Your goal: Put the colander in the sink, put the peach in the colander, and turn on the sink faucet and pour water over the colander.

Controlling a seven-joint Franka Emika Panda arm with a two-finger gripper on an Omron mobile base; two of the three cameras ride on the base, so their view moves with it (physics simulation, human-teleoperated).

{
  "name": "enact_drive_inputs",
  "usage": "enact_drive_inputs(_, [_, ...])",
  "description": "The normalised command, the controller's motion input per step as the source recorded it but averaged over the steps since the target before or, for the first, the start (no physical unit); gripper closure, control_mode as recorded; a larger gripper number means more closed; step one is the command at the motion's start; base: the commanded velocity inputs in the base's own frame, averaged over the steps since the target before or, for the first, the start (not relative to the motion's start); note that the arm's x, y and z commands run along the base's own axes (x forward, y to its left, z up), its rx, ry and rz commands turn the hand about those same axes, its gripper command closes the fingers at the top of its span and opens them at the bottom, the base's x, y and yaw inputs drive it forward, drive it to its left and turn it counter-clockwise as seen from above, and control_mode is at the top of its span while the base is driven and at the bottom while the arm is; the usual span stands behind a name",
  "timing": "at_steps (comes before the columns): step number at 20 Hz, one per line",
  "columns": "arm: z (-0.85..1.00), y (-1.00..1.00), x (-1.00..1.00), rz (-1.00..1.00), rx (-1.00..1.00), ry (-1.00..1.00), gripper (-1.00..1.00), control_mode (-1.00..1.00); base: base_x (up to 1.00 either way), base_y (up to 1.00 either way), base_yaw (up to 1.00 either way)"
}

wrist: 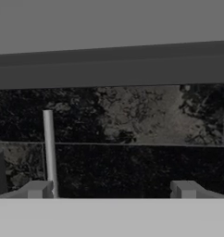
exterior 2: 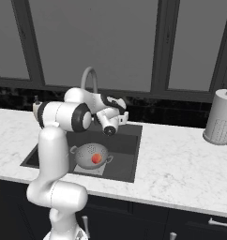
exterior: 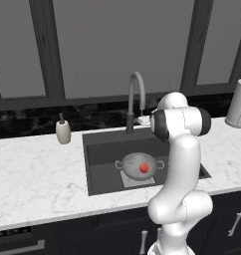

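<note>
The grey colander (exterior: 135,164) (exterior 2: 88,153) stands upright on the floor of the dark sink (exterior: 102,149) (exterior 2: 127,140). The red-orange peach (exterior: 144,168) (exterior 2: 95,159) lies inside it. The tall gooseneck sink faucet (exterior: 135,97) (exterior 2: 88,77) rises behind the basin. My gripper (exterior 2: 124,116) (wrist: 111,190) hovers open at the sink's back edge, just right of the faucet's base, and points at the dark backsplash. A thin grey upright bar of the faucet (wrist: 49,152) stands close to my left fingertip (wrist: 37,189). Nothing is between the fingers. Water is out of view.
A beige soap dispenser (exterior: 63,131) stands on the white marble counter (exterior: 38,174) left of the sink. A tall grey perforated canister (exterior: 238,104) (exterior 2: 221,118) stands at the far right. Dark windows and a black stone backsplash (wrist: 132,115) close off the back.
</note>
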Motion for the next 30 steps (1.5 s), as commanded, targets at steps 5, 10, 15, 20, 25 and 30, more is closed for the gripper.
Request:
enact_drive_inputs(5, [0.00, 0.18, 0.06, 0.00, 0.00, 0.00, -1.00, -1.00, 0.00, 0.00, 0.00])
enact_drive_inputs(10, [0.00, 0.06, 0.01, 0.00, 0.00, 0.00, -1.00, -1.00, 0.00, 0.00, 0.00])
enact_drive_inputs(15, [0.00, 0.00, 0.13, 0.00, 0.00, 0.00, -1.00, -1.00, 0.00, 0.00, 0.00])
enact_drive_inputs(20, [0.00, 0.03, 0.16, 0.00, 0.00, 0.00, -1.00, -1.00, 0.00, 0.00, 0.00])
enact_drive_inputs(25, [0.00, 0.11, 0.02, 0.00, 0.00, 0.00, -1.00, -1.00, 0.00, 0.00, 0.00])
enact_drive_inputs(30, [0.00, 0.05, 0.02, 0.00, 0.00, 0.00, -1.00, -1.00, 0.00, 0.00, 0.00])
